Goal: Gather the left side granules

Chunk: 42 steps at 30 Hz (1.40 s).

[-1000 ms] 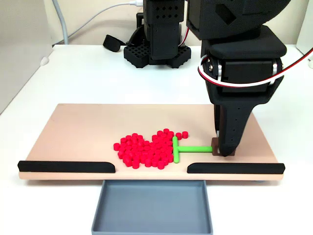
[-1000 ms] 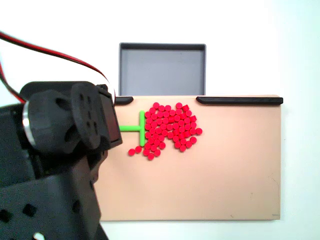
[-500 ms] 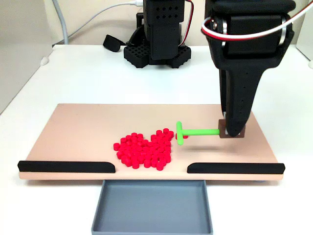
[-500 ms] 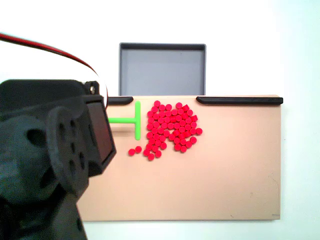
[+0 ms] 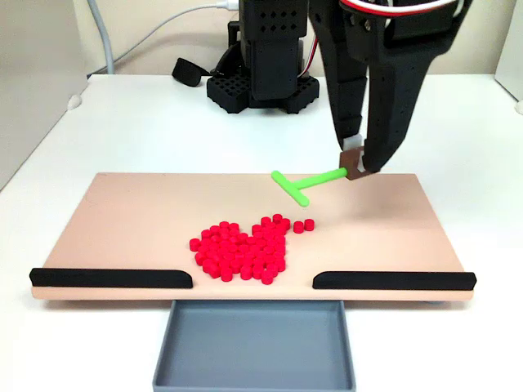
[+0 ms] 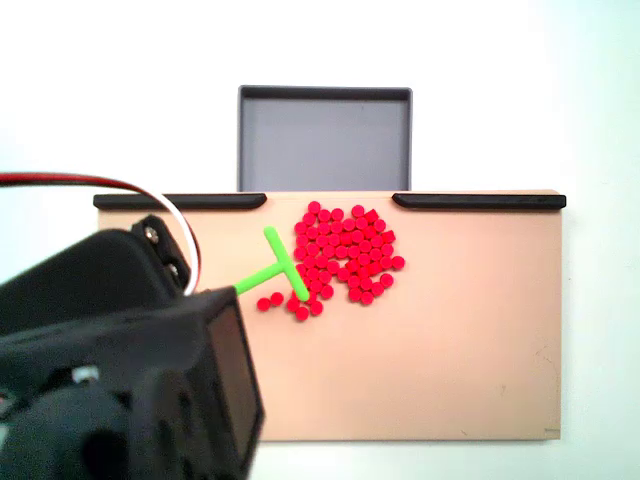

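The granules [image 5: 241,249] are a heap of small red pellets lying on the tan board [image 5: 122,216] near its front middle. Two stray pellets [image 5: 304,224] sit just to the heap's right. In a fixed view from above, the granules [image 6: 345,258] lie close to the board's far edge. A green T-shaped pusher [image 5: 306,180] hangs tilted in the air behind the heap, clear of the board. My gripper [image 5: 357,167] is shut on the brown block at the end of its stem. From above, the pusher [image 6: 283,265] shows with its crossbar slanted beside the heap's left edge.
A grey tray [image 5: 253,384] stands against the board's front edge, between two black rails [image 5: 110,278] [image 5: 392,280]. The arm's black base [image 5: 261,57] is behind the board. In the view from above, the arm's body [image 6: 120,390] covers the board's lower left.
The pusher, held in my gripper, has risen off the board and moved back, away from the heap, and it has turned to a slant. The granules have stayed in place.
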Tool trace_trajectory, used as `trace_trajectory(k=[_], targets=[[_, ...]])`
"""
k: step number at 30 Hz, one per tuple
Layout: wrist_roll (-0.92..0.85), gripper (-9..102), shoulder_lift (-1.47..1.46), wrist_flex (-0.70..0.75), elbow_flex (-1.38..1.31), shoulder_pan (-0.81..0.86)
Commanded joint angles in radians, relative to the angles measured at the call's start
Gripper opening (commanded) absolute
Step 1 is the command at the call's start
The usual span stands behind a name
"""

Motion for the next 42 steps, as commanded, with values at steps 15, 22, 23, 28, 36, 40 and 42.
trace_trajectory(k=[15,22,23,28,36,40,42], targets=[[-1.209,0,0.314,-0.026,0.295,0.31],[-1.256,0,0.337,-0.026,0.301,0.308],[-1.243,0,0.337,-0.026,0.296,0.299],[-1.195,0,0.325,-0.026,0.287,0.252],[-1.177,0,0.313,-0.026,0.285,0.204],[-1.178,0,0.313,-0.025,0.285,0.199],[-1.183,0,0.311,-0.025,0.29,0.192]])
